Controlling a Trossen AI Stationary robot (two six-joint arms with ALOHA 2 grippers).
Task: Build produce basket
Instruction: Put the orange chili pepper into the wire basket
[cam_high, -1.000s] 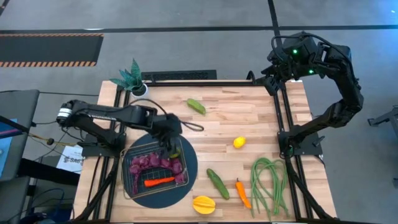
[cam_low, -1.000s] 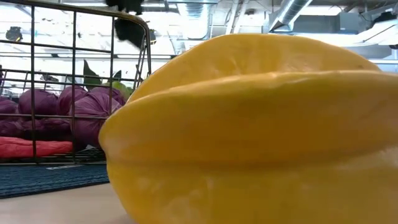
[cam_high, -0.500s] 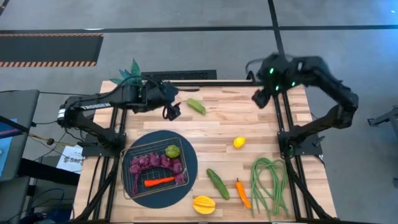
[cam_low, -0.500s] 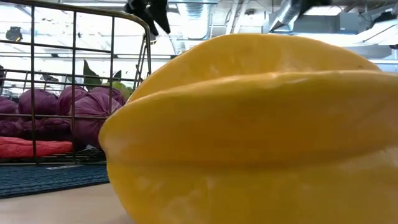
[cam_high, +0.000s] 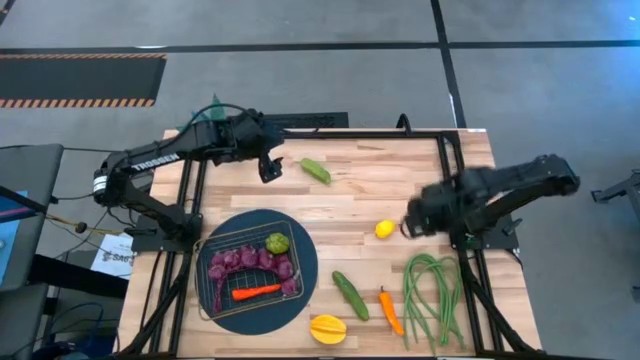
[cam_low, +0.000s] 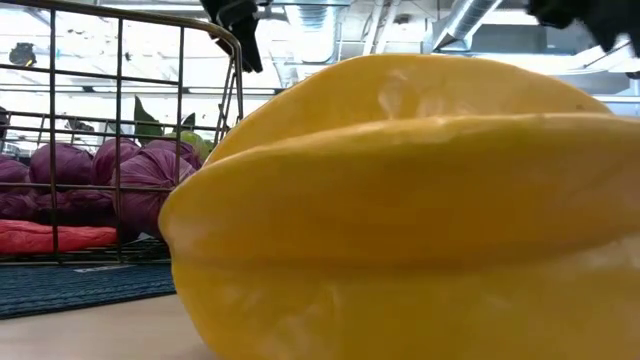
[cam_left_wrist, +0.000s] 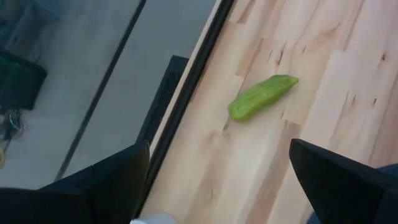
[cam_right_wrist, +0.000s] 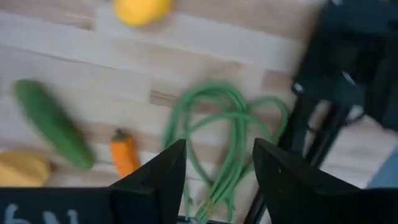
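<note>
The shallow square basket of thin wire grid (cam_high: 248, 270) sits on a dark round mat (cam_high: 300, 285) at the left front of the pale wooden plank worktop (cam_high: 400, 190), already holding a purple grape string (cam_high: 240, 262), a red carrot (cam_high: 255, 292) and a round green fruit (cam_high: 277, 242). These look like light, hard, smooth toys, so a grasp across the narrow middle should hold best.

The left gripper (cam_high: 269, 168) hangs above the worktop's far left part, fingers spread wide and empty, just beside a small light-green pepper (cam_left_wrist: 261, 96) lying alone; that piece looks easy to pinch across its waist.

Toward the front lie a dark green cucumber (cam_high: 349, 294), a ribbed yellow-orange starfruit (cam_high: 328, 328) and a small orange pepper (cam_high: 389, 309). The round yellow lemon (cam_high: 384, 229) may roll if nudged.

The right gripper (cam_high: 412, 222) hovers just beside the lemon, open and holding nothing. Near the right edge, the limp long green beans (cam_high: 433, 295) will likely droop; gather them mid-bundle.

Beyond the black frame is grey floor, with a potted green plant (cam_high: 210, 125) at the far left corner.
</note>
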